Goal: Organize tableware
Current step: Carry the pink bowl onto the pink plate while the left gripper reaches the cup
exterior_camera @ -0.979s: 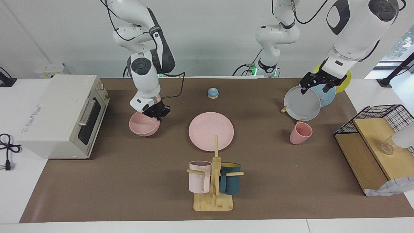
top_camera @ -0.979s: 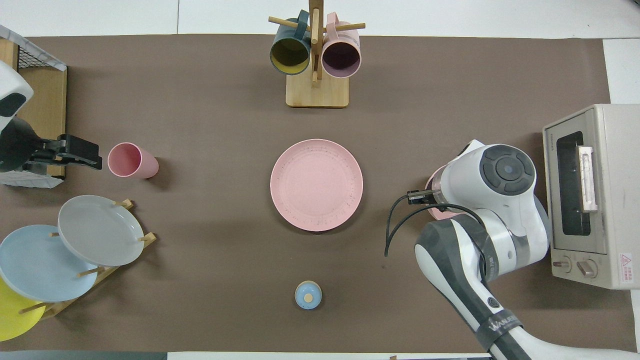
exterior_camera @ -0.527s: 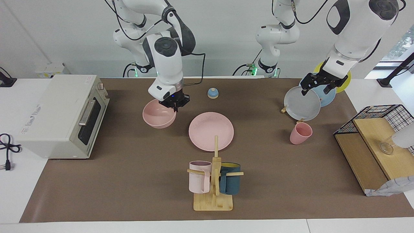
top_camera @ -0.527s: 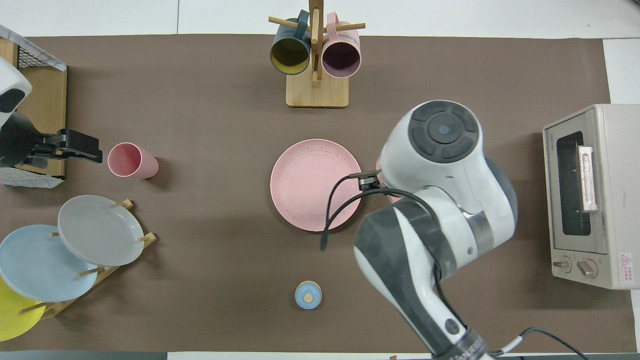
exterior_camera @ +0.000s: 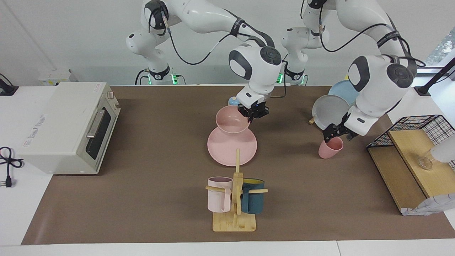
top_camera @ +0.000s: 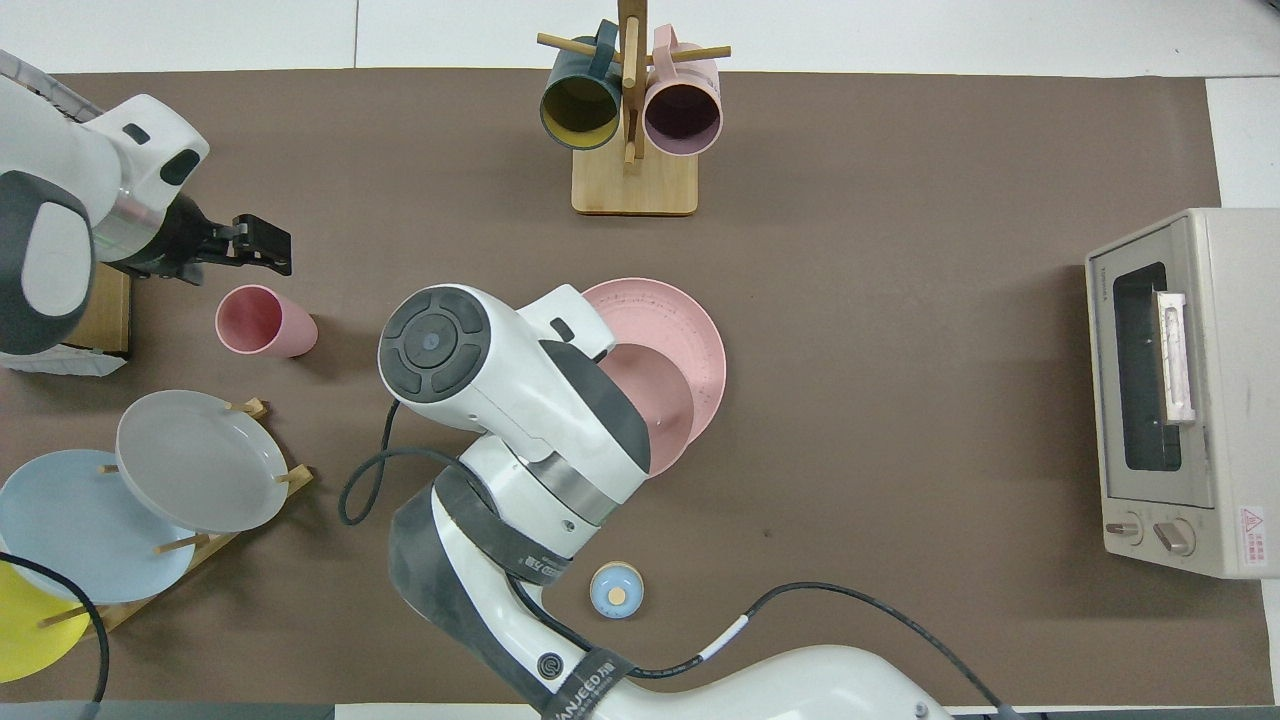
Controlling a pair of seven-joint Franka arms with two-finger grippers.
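Right gripper clamped on the rim of the pink bowl, held in the air over the pink plate at mid-table. Left gripper just above the pink cup, jaws fully open; not touching it. Cup upright toward the left arm's end of the table, beside the plate rack. Lettering on the right arm's sleeve partly readable, ending "EED". Red warning label on the toaster oven, text unreadable.
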